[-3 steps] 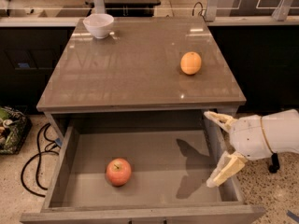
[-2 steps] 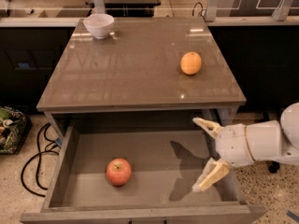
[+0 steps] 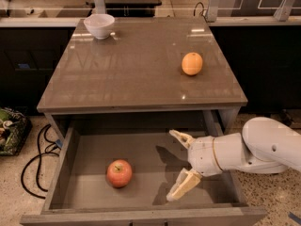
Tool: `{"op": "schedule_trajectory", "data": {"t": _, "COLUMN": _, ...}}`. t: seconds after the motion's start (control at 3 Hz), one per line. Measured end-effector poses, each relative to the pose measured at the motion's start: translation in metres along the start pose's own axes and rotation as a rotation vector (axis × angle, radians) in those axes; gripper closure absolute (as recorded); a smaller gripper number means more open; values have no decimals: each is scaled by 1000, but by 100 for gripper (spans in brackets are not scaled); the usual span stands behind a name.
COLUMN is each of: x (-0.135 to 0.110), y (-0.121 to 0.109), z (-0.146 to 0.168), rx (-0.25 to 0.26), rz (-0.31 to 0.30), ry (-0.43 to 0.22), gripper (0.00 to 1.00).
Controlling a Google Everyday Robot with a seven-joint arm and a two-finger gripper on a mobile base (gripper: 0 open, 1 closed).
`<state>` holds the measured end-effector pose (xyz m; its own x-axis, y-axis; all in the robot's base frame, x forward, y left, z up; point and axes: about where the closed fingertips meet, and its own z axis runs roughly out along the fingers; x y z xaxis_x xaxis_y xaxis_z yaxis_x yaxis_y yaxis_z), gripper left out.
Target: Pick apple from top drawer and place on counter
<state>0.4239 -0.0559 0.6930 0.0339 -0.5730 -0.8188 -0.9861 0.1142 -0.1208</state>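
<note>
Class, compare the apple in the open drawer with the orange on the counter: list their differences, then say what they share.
Colour: the apple is red; the orange is plain orange. Place: the apple lies in the top drawer, while the orange sits on the counter. The open gripper hangs inside the drawer beside the apple, well away from the orange. Both are round fruits of similar size.

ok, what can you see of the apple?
The apple is small, round and red with yellowish patches and a dimpled top. It sits upright on the floor of the open top drawer, left of centre, touching nothing else. The gripper hangs over the drawer, right of it in view, fingers open, apart from it.
</note>
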Motion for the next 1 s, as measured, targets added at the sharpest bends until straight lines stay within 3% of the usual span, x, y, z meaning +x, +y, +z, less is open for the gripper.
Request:
{"op": "schedule_trajectory", "data": {"t": 0.33, "x": -3, "y": -3, "z": 9, "rx": -8, "rz": 1, "ry": -5, "gripper": 0}}
{"op": "schedule_trajectory", "data": {"t": 1.0, "x": -16, "y": -10, "z": 61, "rx": -20, "rz": 22, "ry": -96, "gripper": 0}}
